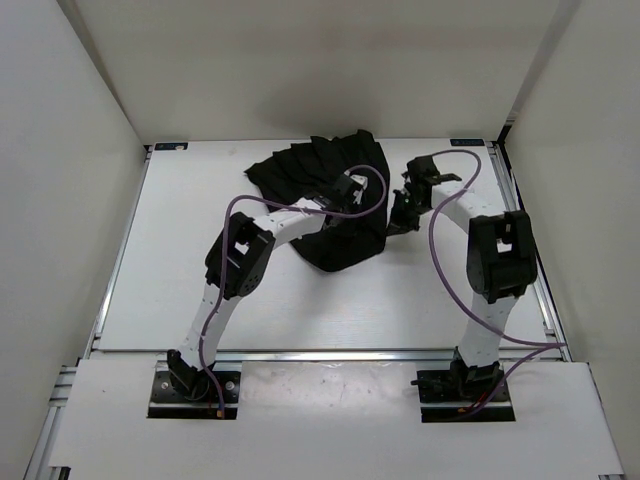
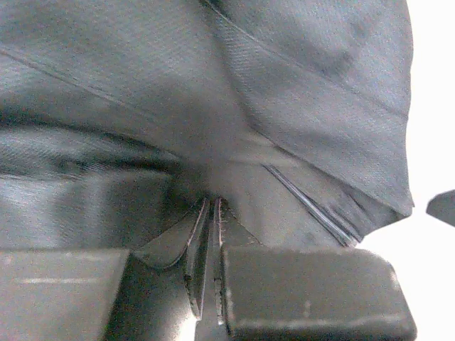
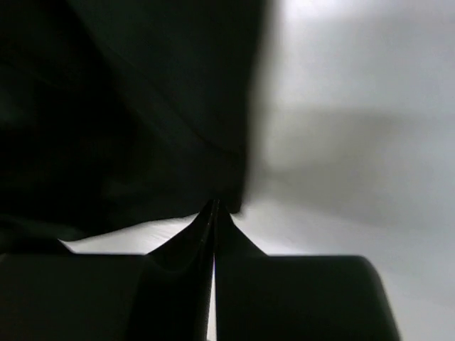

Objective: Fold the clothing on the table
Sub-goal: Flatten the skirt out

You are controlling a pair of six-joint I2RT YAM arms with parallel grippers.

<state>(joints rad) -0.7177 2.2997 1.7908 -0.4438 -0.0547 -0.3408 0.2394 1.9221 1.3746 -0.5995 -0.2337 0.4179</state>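
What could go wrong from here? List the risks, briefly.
1. The left gripper pinches only a small fold of the clothing at its fingertips; a pull might slip it free.
2. The right gripper is shut right at the cloth's edge; any hold there looks marginal.
3. The left arm's purple cable loops over the bunched garment and could snag a fold.

Black pleated fabric garment [image 2: 142, 92] was cut off by the frame above and left of the left fingers [image 2: 313, 291]. Ahead of the right fingers [image 3: 284, 298] it was blurred, any pinch indiscernible.
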